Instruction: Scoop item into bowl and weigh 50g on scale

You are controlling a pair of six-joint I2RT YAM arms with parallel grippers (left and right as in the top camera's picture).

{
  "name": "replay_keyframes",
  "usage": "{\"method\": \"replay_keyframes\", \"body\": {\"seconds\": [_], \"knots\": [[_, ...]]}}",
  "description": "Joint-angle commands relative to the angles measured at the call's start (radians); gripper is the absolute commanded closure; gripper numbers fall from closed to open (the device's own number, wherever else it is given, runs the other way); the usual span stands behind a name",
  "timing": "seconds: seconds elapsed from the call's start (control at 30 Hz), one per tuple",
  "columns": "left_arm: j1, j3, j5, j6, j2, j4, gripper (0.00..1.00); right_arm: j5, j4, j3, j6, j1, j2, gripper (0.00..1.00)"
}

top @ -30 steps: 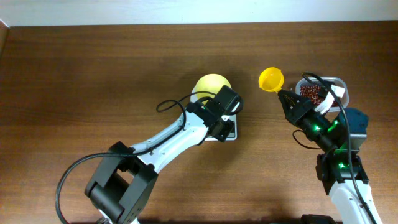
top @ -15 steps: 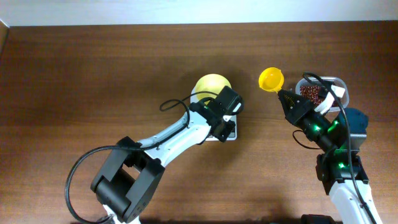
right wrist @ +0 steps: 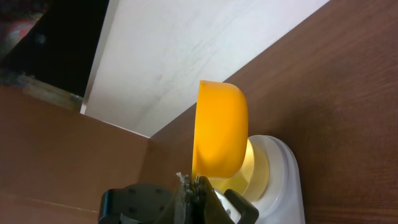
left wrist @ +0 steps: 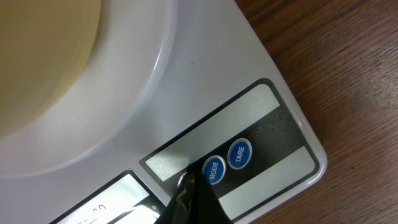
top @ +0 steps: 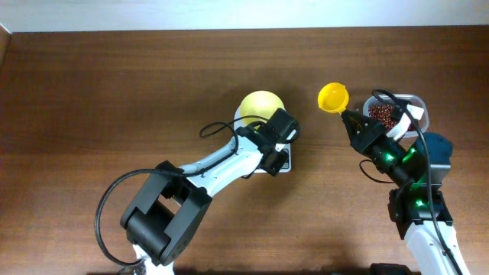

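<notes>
1. Overhead view: the scale (top: 283, 163) lies mid-bench (top: 114, 92), mostly under the left arm. The bowl (top: 258, 104) sits on its 12 o'clock part.
2. Left wrist view: the left jaws are clenched to one dark tip. It rests on the scale's grey panel, touching the MODE button (left wrist: 214, 168) at its 8 o'clock side. The TARE button (left wrist: 239, 154) is just beside MODE at 2 o'clock.
3. The display (left wrist: 106, 202) shows at the lower edge, its digits unreadable.
4. Right jaws grasp the handle of a yellow scoop (top: 333, 97), held at 3 o'clock of the bowl and apart from it.
5. Right wrist view: the scoop's cup (right wrist: 221, 127) stands on edge.
6. Beans (top: 382, 114) lie in a clear container (top: 416, 107) at 3 o'clock of the scoop.
</notes>
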Motion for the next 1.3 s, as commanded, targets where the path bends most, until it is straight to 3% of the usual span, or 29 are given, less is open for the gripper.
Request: {"method": "replay_keyframes", "body": {"seconds": [0.0,0.43,0.77,1.07,1.27], "knots": [[-0.003,-0.008,-0.015,0.019,0.022,-0.001,1.0,0.009,0.004,0.014,0.002,-0.006,0.002,0.96],[-0.005,0.005,-0.029,0.018,0.005,-0.059,1.0,0.009,0.005,0.014,0.002,-0.006,0.002,0.96],[-0.006,0.027,-0.029,0.018,-0.281,-0.164,1.0,0.013,0.004,0.014,0.002,-0.006,0.002,0.96],[-0.006,-0.014,-0.029,-0.026,-0.247,-0.136,1.0,0.05,0.003,0.014,0.002,-0.006,0.003,0.96],[-0.047,-0.037,-0.03,0.041,-0.074,-0.044,1.0,0.046,0.003,0.014,0.002,-0.006,0.003,0.96]]}}
